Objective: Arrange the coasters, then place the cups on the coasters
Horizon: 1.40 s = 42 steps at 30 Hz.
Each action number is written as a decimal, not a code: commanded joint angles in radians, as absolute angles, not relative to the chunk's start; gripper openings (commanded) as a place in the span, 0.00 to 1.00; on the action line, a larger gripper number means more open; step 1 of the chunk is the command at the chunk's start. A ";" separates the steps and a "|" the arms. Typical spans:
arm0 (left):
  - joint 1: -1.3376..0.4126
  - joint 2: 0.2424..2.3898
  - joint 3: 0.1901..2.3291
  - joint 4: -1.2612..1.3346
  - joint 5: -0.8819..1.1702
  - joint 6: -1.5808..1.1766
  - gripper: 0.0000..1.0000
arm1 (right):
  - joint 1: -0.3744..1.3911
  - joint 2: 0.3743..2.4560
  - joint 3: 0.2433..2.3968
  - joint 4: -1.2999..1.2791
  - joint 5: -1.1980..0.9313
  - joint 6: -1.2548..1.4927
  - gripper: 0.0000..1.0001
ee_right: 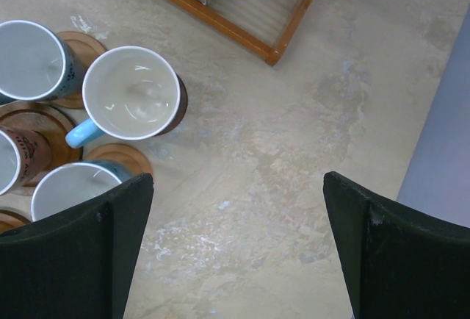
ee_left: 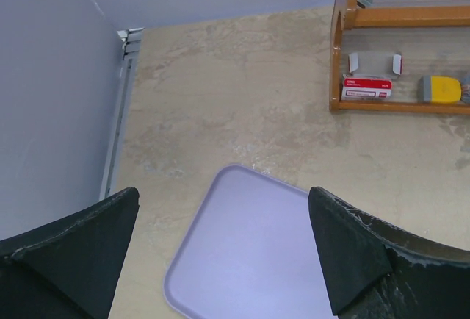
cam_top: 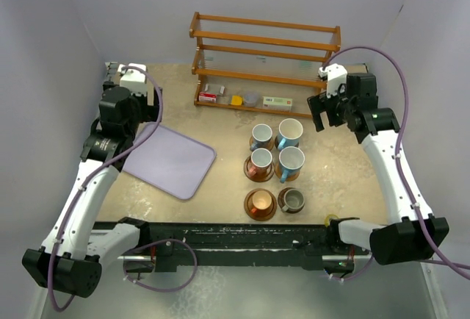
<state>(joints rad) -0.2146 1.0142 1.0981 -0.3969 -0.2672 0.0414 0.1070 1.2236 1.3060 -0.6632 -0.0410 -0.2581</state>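
While the left gripper hangs open by the lavender tray and the right gripper hangs open at far right, six cups stand on wooden coasters in two columns right of the tray.

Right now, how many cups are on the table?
6, all right of the tray: back-left cup, back-right cup, middle-left cup, middle-right cup, front-left cup, front-right cup. None seems hidden.
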 commanded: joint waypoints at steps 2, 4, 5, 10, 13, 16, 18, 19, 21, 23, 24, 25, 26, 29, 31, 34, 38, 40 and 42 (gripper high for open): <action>-0.184 0.960 1.068 -0.334 -0.276 0.041 0.94 | 0.109 1.168 1.305 -0.666 0.000 -0.252 1.00; -0.178 0.945 1.040 -0.318 -0.261 0.044 0.93 | 0.109 1.144 1.269 -0.631 0.009 -0.247 1.00; -0.177 0.937 1.024 -0.310 -0.254 0.049 0.94 | 0.109 1.131 1.245 -0.607 0.021 -0.239 1.00; -0.175 0.907 0.946 -0.249 -0.240 0.058 0.94 | 0.109 1.059 1.126 -0.501 0.069 -0.214 1.00; -0.174 0.894 0.910 -0.201 -0.227 0.049 0.94 | 0.109 1.029 1.086 -0.509 0.054 -0.174 1.00; -0.173 0.870 0.874 -0.158 -0.270 0.067 0.94 | 0.109 1.002 1.066 -0.500 0.055 -0.169 1.00; -0.173 0.851 0.856 -0.145 -0.286 0.076 0.93 | 0.109 0.990 1.065 -0.503 0.055 -0.167 1.00; -0.173 0.843 0.853 -0.143 -0.291 0.072 0.93 | 0.109 0.982 1.067 -0.505 0.055 -0.167 1.00; -0.173 0.828 0.852 -0.153 -0.295 0.064 0.94 | 0.109 0.970 1.073 -0.515 0.058 -0.167 1.00; -0.171 0.812 0.852 -0.165 -0.309 0.060 0.94 | 0.109 0.955 1.073 -0.522 0.066 -0.167 1.00; -0.168 0.804 0.849 -0.166 -0.318 0.056 0.94 | 0.109 0.947 1.070 -0.523 0.069 -0.166 1.00; -0.164 0.796 0.846 -0.166 -0.320 0.052 0.94 | 0.109 0.939 1.067 -0.522 0.070 -0.165 1.00; -0.160 0.791 0.842 -0.168 -0.315 0.049 0.94 | 0.109 0.934 1.062 -0.517 0.074 -0.163 1.00; -0.151 0.781 0.828 -0.178 -0.285 0.048 0.96 | 0.109 0.919 1.043 -0.486 0.122 -0.165 1.00; -0.146 0.782 0.828 -0.190 -0.258 0.051 0.96 | 0.109 0.911 1.025 -0.486 0.134 -0.171 1.00; -0.142 0.779 0.821 -0.197 -0.231 0.052 0.96 | 0.109 0.892 0.996 -0.482 0.146 -0.176 1.00; -0.135 0.765 0.809 -0.195 -0.214 0.054 0.96 | 0.105 0.867 0.960 -0.473 0.150 -0.187 1.00; -0.132 0.757 0.806 -0.194 -0.210 0.058 0.96 | 0.101 0.858 0.953 -0.462 0.150 -0.199 1.00; -0.131 0.752 0.803 -0.194 -0.208 0.061 0.96 | 0.097 0.853 0.950 -0.457 0.144 -0.206 1.00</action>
<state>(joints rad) -0.1429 0.7780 0.8051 -0.2268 -0.2337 0.0540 0.1043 0.8818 0.9478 -0.5163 0.1226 -0.1867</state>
